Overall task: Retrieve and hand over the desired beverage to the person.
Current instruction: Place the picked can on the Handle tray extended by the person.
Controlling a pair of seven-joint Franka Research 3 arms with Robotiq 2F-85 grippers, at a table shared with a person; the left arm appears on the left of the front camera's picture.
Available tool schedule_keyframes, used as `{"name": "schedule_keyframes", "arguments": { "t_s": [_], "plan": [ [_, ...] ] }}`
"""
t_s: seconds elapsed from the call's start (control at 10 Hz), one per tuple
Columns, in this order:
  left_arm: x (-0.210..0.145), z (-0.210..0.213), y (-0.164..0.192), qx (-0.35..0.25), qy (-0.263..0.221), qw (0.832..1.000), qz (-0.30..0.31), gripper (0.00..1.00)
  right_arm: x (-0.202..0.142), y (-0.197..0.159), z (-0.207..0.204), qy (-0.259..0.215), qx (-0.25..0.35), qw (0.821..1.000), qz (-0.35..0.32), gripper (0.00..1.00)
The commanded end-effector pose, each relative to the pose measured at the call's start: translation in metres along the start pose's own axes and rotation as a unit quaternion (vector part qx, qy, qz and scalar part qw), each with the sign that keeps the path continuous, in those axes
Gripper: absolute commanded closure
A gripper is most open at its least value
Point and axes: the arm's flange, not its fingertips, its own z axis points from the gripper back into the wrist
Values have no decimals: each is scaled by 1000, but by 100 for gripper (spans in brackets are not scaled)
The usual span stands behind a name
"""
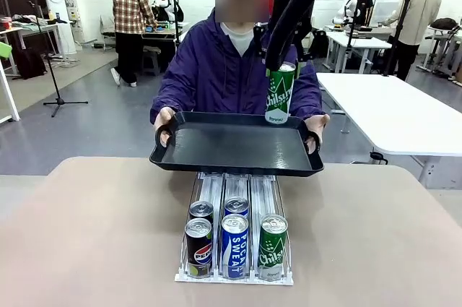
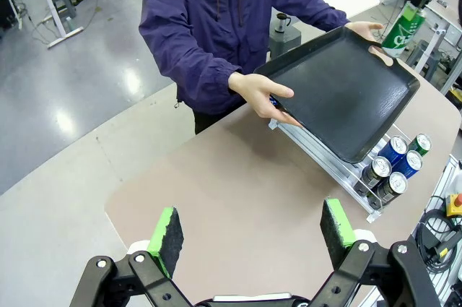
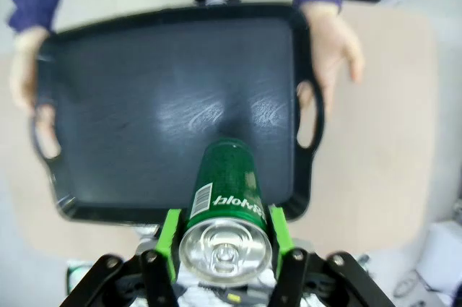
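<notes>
A green soda can [image 1: 280, 94] hangs upright over the far right of a black tray [image 1: 231, 146] held by the purple-jacketed person [image 1: 213, 68].

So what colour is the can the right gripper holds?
Green can, white lettering; clearest in the front view.

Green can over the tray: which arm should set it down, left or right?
Right. The right gripper is shut on the green can, held upright above the black tray the person holds out. The left gripper is open, empty, over the table, away from the tray.
</notes>
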Motion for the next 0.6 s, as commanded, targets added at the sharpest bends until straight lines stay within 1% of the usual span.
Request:
{"name": "schedule_keyframes", "arguments": {
  "t_s": [0.0, 0.3, 0.5],
  "plan": [
    [0, -1, 0, 4, -7, 1000, -1, 0, 23, 4, -8, 0, -3, 1000, 13, 42],
    [0, -1, 0, 4, -7, 1000, -1, 0, 56, -2, -45, 33, 29, 998, 41, 42],
    [0, -1, 0, 4, -7, 1000, -1, 0, 64, -3, -59, 39, 25, 998, 41, 42]
  ]
}}
